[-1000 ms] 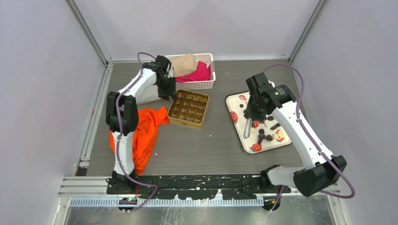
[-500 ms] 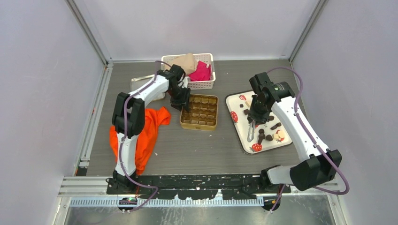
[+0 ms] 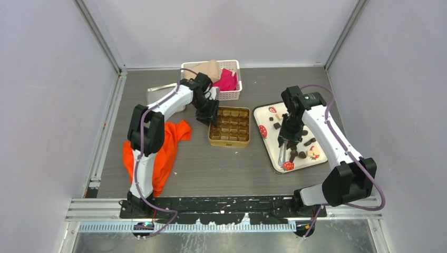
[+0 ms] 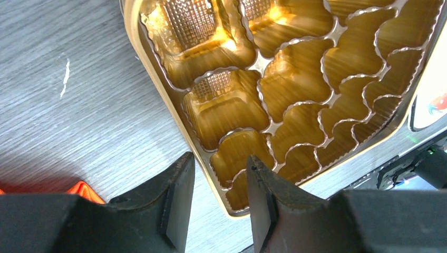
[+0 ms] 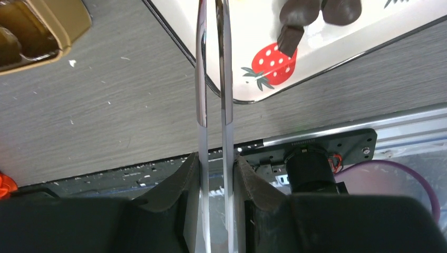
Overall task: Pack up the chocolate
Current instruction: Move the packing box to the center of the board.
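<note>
Clock refs are from the overhead view, 12 = away from the arm bases.

Chocolate (image 3: 302,154): loose pieces on the white strawberry-print tray (image 5: 248,31), at 3 o'clock of the gold tin (image 4: 295,79) and just apart from it. Mostly dark, with cream pieces (image 3: 314,153) near the tray's 4 o'clock edge and 11 o'clock corner. Most sit in the tray's near half, and two small dark ones (image 3: 270,119) are up by its 11 o'clock corner. The oblong dark piece (image 3: 309,141) has its long axis running about 8 to 2 o'clock. The round and square ones show no clear heading.

Right hand (image 5: 216,161) is clamped on metal tongs (image 5: 201,79). The blades are close and near parallel, running roughly 12–6 over the tray's 8 o'clock edge. The tips are out of frame in the wrist view, so I can't tell if anything sits between them. The right arm hangs over the tray's middle and hides part of it.

Left hand (image 4: 219,174) is part-open, straddling the tin's rim at a corner, with one finger (image 4: 179,200) outside on the tabletop (image 3: 211,168) and the other over a compartment. It isn't pinched: bare tabletop shows between the outer finger and the rim.

Around the tin:
- White basket (image 3: 229,95) at 12 o'clock holds pink cloth (image 3: 226,81) and beige cloth (image 3: 210,68), close behind the left hand.
- Orange cloth (image 3: 163,147) at 8 o'clock lies under the left arm.
- Metal tray (image 3: 158,90) at 10 o'clock is partly hidden by that arm.
</note>
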Available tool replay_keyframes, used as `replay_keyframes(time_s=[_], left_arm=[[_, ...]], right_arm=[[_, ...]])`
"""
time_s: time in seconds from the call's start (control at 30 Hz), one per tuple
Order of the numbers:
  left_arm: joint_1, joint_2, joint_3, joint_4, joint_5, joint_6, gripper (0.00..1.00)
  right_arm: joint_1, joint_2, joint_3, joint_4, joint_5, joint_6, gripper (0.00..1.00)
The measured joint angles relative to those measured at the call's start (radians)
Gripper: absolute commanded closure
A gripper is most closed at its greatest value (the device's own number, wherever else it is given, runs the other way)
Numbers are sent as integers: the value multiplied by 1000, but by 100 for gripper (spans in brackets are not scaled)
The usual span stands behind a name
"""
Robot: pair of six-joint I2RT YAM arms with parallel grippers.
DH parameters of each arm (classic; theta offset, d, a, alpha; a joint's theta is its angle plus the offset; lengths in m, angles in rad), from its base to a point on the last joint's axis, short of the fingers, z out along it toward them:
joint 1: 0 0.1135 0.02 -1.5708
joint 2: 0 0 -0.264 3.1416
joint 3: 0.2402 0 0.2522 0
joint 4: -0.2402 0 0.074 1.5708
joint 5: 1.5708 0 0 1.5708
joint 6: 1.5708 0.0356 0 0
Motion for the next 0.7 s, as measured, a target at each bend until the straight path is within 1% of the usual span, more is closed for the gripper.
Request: replay_keyframes(time_s=[0.2, 0.33, 0.53, 0.7], left_arm=[[-6, -19, 35, -58, -31, 34, 56], [-6, -93, 63, -98, -81, 52, 55], [-5, -210, 85, -106, -111, 52, 55], [-5, -230, 84, -108, -112, 44, 55]], right_arm=[[0, 36, -48, -10, -25, -1, 68], [0, 36, -106, -4, -34, 2, 68], [0, 36, -206, 19, -37, 19, 59], [0, 31, -245, 56, -60, 25, 55]])
